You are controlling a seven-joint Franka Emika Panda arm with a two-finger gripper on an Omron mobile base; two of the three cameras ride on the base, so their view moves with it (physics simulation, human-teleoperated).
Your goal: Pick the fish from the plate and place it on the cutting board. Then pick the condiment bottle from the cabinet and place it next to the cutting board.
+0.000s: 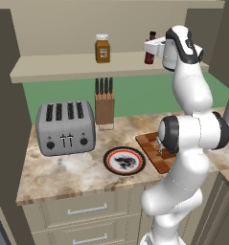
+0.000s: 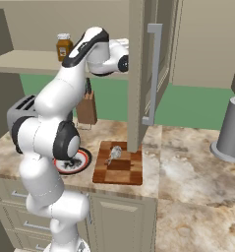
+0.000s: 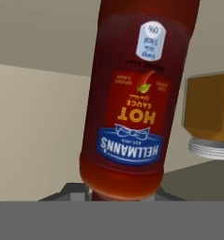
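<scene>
Bottle pickup is the step in hand: the fish (image 2: pixel 113 154) is seen lying on the cutting board (image 2: pixel 120 170), off the plate (image 1: pixel 124 160). The gripper (image 1: pixel 149 48) is brought against the condiment bottle (image 1: pixel 150 49) on the cabinet (image 1: pixel 63 67) shelf. Whether the fingers are closed on it cannot be told. A firm, centred hold should be secured before lifting, and the amber jar (image 1: pixel 102 49) kept clear.

Counter clutter
Toaster (image 1: pixel 65 127) at 9 o'clock, knife block (image 1: pixel 105 104) beside it; amber jar (image 1: pixel 102 49) on shelf, 12 o'clock.
</scene>
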